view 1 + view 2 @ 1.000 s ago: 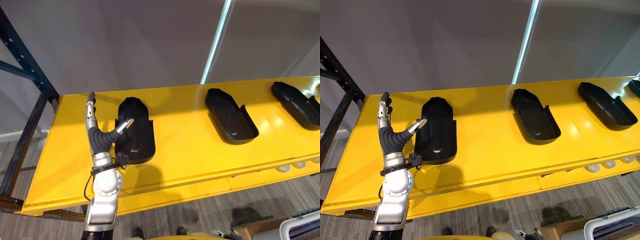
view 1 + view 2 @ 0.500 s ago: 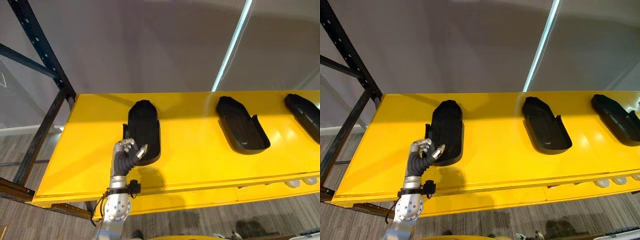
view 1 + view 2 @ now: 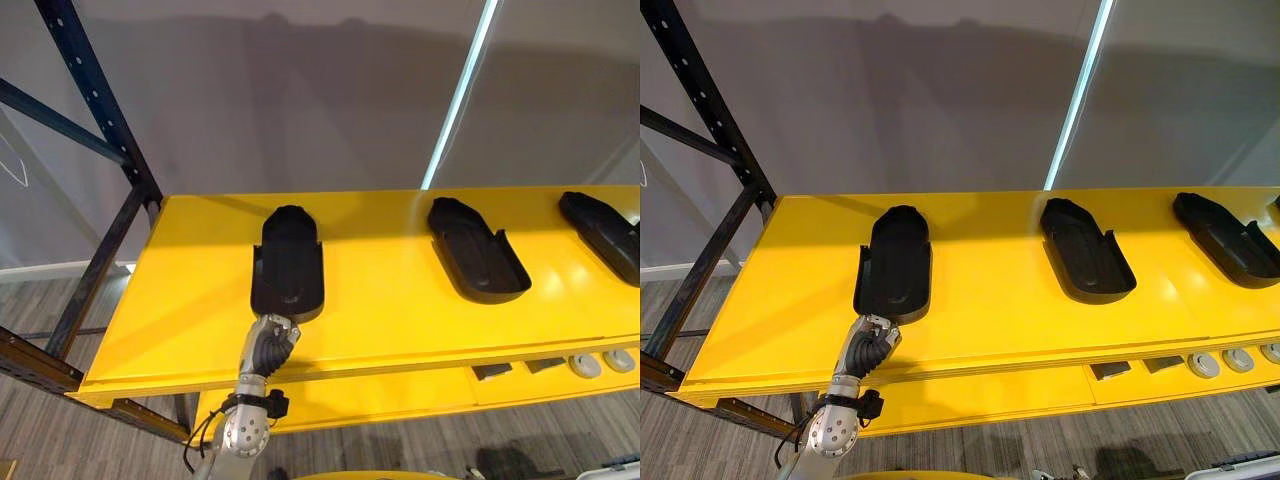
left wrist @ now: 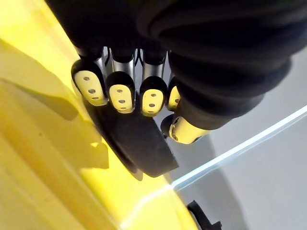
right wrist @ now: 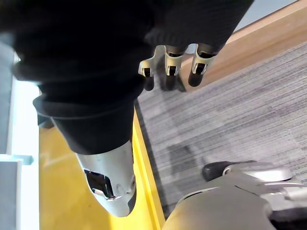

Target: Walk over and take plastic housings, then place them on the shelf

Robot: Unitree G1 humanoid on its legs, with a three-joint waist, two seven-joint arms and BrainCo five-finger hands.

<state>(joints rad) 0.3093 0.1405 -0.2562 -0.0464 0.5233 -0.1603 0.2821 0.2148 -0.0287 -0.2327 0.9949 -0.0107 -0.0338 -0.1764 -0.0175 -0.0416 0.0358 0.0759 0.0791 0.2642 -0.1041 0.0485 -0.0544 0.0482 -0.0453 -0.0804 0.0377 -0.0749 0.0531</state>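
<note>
While your left hand [image 3: 270,341] sat at the near end of the leftmost plastic housing [image 3: 287,265] on the yellow shelf [image 3: 390,300], its fingers [image 4: 121,91] were curled on nothing; your right hand [image 5: 171,60] hung loose-fingered.

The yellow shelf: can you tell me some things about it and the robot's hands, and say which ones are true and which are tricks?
1. The yellow shelf has black housings lying on it. True.
2. The left hand has its fingers stretched out straight. False: they are curled, by the near end of the left housing.
3. The left housing lies flat on the shelf. True.
4. The right hand holds a housing. False: it holds nothing and hangs over the grey floor.
5. The housings are stacked in one pile. False: they lie side by side with gaps between them.
</note>
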